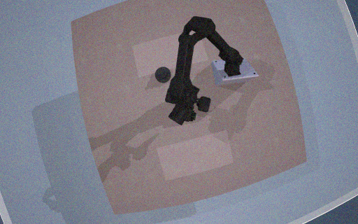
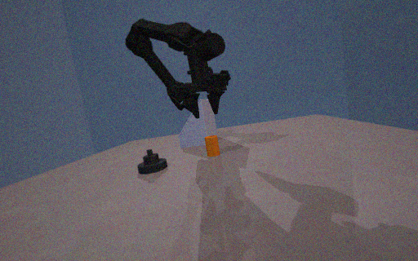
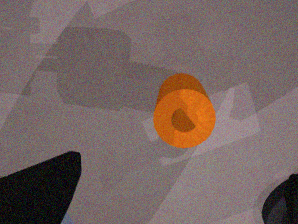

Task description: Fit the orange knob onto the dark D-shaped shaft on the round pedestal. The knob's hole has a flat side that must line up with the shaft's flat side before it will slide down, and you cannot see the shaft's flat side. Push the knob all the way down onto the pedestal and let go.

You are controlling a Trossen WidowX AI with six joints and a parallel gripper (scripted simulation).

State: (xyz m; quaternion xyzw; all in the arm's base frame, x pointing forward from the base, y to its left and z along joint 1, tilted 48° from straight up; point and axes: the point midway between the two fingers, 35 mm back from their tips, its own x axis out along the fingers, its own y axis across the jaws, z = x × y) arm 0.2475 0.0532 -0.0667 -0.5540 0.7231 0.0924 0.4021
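Observation:
The orange knob (image 2: 212, 146) (image 3: 165, 120) stands upright on the table. In the wrist view its top shows a D-shaped hole with the flat side toward the upper right. The arm hides it in the top view. The dark round pedestal (image 1: 163, 74) (image 2: 152, 166) stands apart from the knob, with its narrow shaft (image 2: 149, 152) pointing up; the shaft's flat side cannot be made out. My gripper (image 2: 206, 115) (image 3: 190, 177) is open and empty, pointing down above the knob. Its fingertips are clear of the knob.
The arm's pale base plate (image 1: 219, 78) (image 2: 193, 132) is behind the knob in the exterior view. Two pale rectangles (image 1: 196, 155) (image 1: 147, 57) mark the brown table top. Arm shadows cross the table around the knob.

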